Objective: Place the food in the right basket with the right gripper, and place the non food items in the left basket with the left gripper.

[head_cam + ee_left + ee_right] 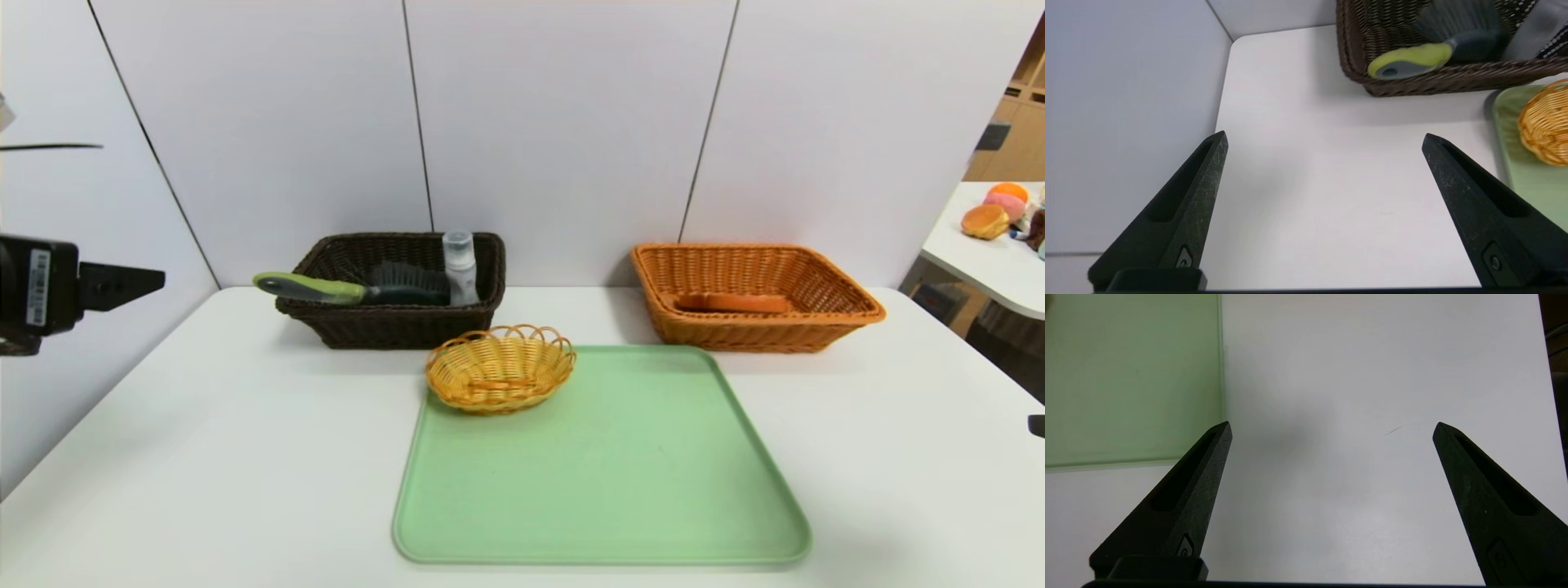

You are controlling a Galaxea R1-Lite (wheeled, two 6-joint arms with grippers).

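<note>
Brush (343, 287) and bottle (460, 268) lie in my left basket (392, 322); an orange food item (733, 303) lies in the right basket (755, 331). Left end effector (1323, 141) and right end effector (1331, 428) both spread wide, empty, over bare counter (204, 425). Small wicker basket (500, 367) sits on the tray (604, 474), probably next.

Lab test bay, by my read: my bare white worktop (204, 457) is boxed in by plain white partition panels (563, 131); a second white table (992, 261) holds toy props.
</note>
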